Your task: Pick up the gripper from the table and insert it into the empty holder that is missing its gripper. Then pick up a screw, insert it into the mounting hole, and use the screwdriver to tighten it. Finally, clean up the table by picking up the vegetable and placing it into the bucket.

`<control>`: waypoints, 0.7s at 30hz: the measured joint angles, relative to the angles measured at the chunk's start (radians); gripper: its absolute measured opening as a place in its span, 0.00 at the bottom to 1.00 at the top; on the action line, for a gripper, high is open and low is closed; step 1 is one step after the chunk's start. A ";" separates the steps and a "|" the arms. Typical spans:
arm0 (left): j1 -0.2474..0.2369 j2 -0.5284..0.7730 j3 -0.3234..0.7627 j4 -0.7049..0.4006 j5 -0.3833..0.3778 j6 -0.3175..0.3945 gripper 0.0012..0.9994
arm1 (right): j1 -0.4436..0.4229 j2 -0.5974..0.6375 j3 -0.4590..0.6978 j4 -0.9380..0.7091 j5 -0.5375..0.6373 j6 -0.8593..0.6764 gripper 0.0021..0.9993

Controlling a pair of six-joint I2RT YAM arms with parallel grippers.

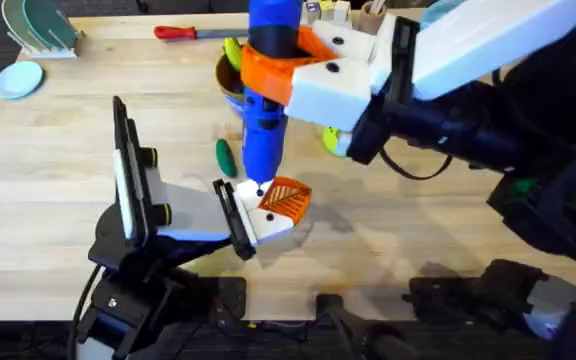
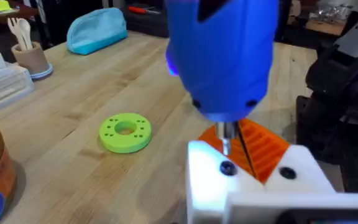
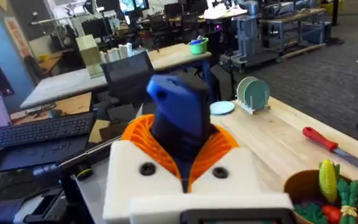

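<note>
Screwdriver [image 1: 266,90] — upright, tip down on holder [image 1: 268,225] | right gripper [image 1: 313,70] clamps it | left gripper: held under the tip

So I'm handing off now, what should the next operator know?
Right gripper: shut on the screwdriver, upright, tip at the screw.
Left arm presents the holder under it.
Done: gripper seated in the holder, screw in its hole.
Left: finish tightening (can't tell how far in), then move the vegetable from the table into the bucket.
</note>
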 joint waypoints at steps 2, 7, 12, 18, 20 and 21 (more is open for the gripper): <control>0.000 0.000 0.000 0.000 0.000 0.000 0.01 | 0.000 0.000 0.000 0.001 0.000 0.002 0.02; 0.000 0.000 0.000 0.000 0.000 0.000 0.01 | 0.000 0.002 0.000 0.001 0.000 0.002 0.02; 0.000 0.000 0.000 0.000 0.000 0.000 0.01 | 0.002 0.020 0.000 0.000 0.000 0.012 0.02; 0.000 0.000 0.000 0.000 0.000 0.000 0.01 | 0.002 0.036 0.000 0.000 0.000 0.025 0.02; 0.000 0.000 0.000 0.000 0.000 0.000 0.01 | 0.002 0.036 0.000 0.000 0.000 0.025 0.02; 0.000 0.000 0.000 0.000 0.000 0.000 0.01 | 0.002 0.036 0.000 0.000 0.000 0.025 0.02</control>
